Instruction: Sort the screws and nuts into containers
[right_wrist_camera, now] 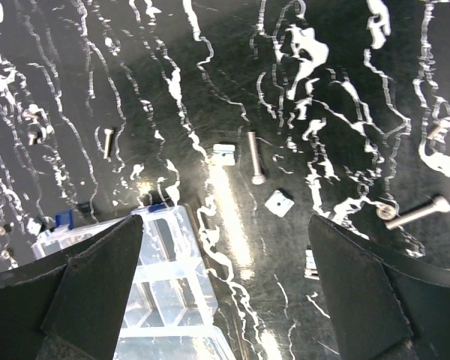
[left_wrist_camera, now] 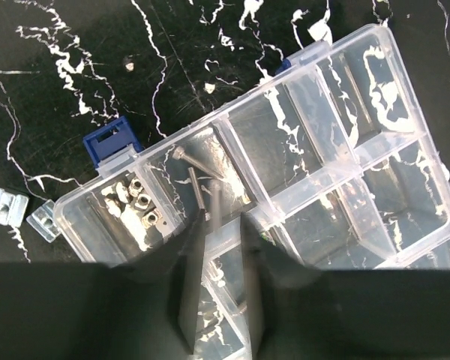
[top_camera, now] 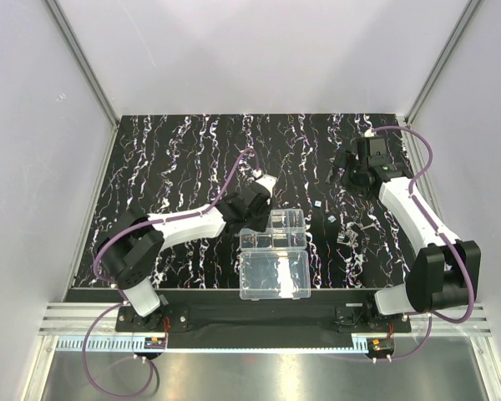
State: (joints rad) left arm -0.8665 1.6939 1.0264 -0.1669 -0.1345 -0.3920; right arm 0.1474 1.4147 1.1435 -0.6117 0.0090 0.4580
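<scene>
Screws (left_wrist_camera: 197,191) in organizer cell (left_wrist_camera: 229,169) just beyond narrowly parted left hand (left_wrist_camera: 221,219); right hand (right_wrist_camera: 225,221) spread wide, empty.

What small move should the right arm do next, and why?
Probably lower the right gripper onto the screw just ahead: its jaws are wide open and empty, and that screw lies loose on the mat, outside the box.

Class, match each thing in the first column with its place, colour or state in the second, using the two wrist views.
1. right gripper
2. nuts
3. latch
4. long screw

a. blue
b. open
c. in a cell of the organizer box
d. loose on the mat

Pairs: 1-b, 2-c, 3-a, 4-d
</scene>
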